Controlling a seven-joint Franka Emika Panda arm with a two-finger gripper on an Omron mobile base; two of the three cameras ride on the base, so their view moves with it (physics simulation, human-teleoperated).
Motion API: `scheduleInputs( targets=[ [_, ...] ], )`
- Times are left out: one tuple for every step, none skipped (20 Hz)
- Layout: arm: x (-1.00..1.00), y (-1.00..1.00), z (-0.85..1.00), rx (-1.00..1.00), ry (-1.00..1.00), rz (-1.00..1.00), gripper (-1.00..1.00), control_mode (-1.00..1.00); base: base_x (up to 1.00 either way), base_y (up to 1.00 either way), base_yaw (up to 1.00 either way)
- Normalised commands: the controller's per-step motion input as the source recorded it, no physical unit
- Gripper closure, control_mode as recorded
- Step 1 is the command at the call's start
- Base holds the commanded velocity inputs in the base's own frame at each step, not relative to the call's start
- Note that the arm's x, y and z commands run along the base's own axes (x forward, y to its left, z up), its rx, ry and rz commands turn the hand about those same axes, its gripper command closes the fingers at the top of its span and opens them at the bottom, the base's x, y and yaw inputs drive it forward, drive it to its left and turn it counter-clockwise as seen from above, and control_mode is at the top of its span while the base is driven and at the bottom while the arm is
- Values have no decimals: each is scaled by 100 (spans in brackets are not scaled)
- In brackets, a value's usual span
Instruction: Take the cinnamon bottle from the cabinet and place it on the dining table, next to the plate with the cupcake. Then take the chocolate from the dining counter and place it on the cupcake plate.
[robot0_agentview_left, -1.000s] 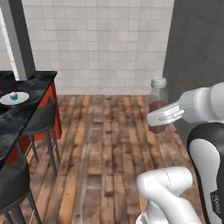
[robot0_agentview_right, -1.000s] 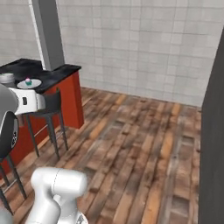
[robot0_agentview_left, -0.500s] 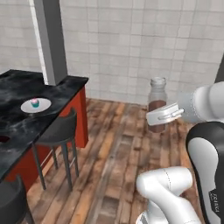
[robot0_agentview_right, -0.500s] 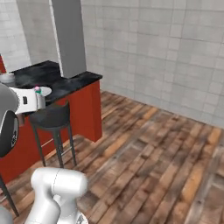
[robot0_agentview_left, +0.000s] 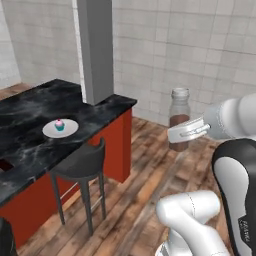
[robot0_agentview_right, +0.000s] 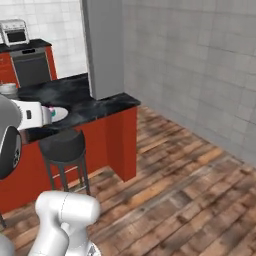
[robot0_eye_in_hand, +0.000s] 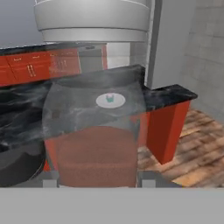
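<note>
Colours in the kitchen
Black table (robot0_agentview_left: 30, 145) with white veins, red sides. White plate (robot0_agentview_left: 50, 130), pink and teal cupcake (robot0_agentview_left: 59, 124). Bottle (robot0_agentview_left: 179, 120) with brown inside, grey cap.

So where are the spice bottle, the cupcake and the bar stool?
spice bottle (robot0_agentview_left: 179, 124), left base view, on its brown-filled lower body.
cupcake (robot0_agentview_left: 59, 124), left base view, on its pink frosting.
bar stool (robot0_agentview_left: 79, 166), left base view, on its dark seat.

Both base views look forward and down from behind the arm, sharing the black marble surface (robot0_agentview_left: 30, 145); the hand view faces it closely.
</note>
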Motion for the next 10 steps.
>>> scheduleInputs(
  targets=[
    [0,0,0,0,0,0,100,100,100,-30,53],
    [0,0,0,0,0,0,100,100,92,-21,53],
    [0,0,0,0,0,0,100,100,89,-15,50],
    [0,0,0,0,0,0,100,100,90,-4,45],
    [0,0,0,0,0,0,100,100,86,0,42],
    [0,0,0,0,0,0,100,100,85,0,37],
    [0,0,0,0,0,0,100,100,85,0,37],
    [0,0,0,0,0,0,100,100,82,0,37],
    [0,0,0,0,0,0,100,100,77,0,37],
    [0,0,0,0,0,0,100,100,71,0,37]
  ],
)
